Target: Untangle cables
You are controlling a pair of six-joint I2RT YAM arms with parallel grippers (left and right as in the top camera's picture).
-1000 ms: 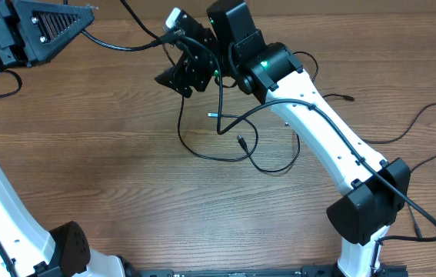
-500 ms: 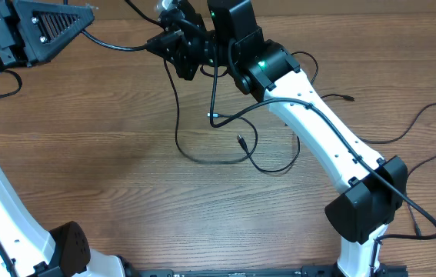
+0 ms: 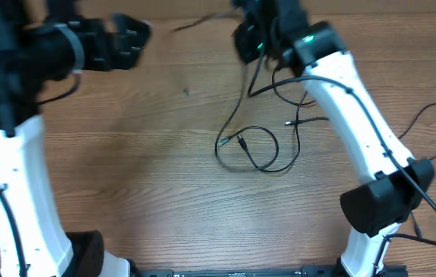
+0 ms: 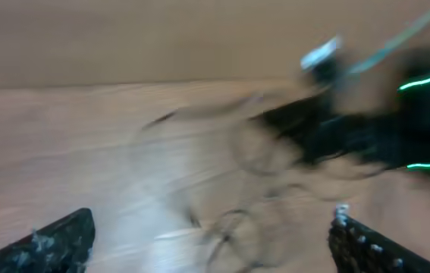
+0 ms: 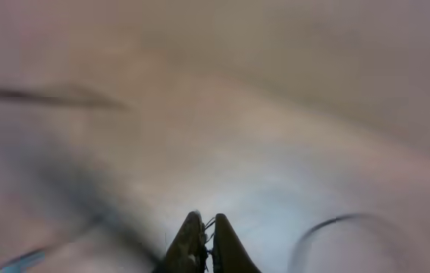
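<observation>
Right gripper [image 5: 203,241]: fingers pressed together, with one thin strand apparently pinched. The wrist view is smeared, so that's judged from overhead, where a slack, curving strand runs up into it. The rest of the cables [image 3: 242,141] lie below it, back toward its own arm's base, as a loose loop with plug ends flat on the wooden table [image 3: 125,185]. Left gripper [image 4: 211,246]: spread wide, empty, well apart to the side of the loop. Handling: light, limp and thin, likely slick, so it'll slip and drag the tangle along. Best hold is near a plug end or on a free strand, not at a crossing.
</observation>
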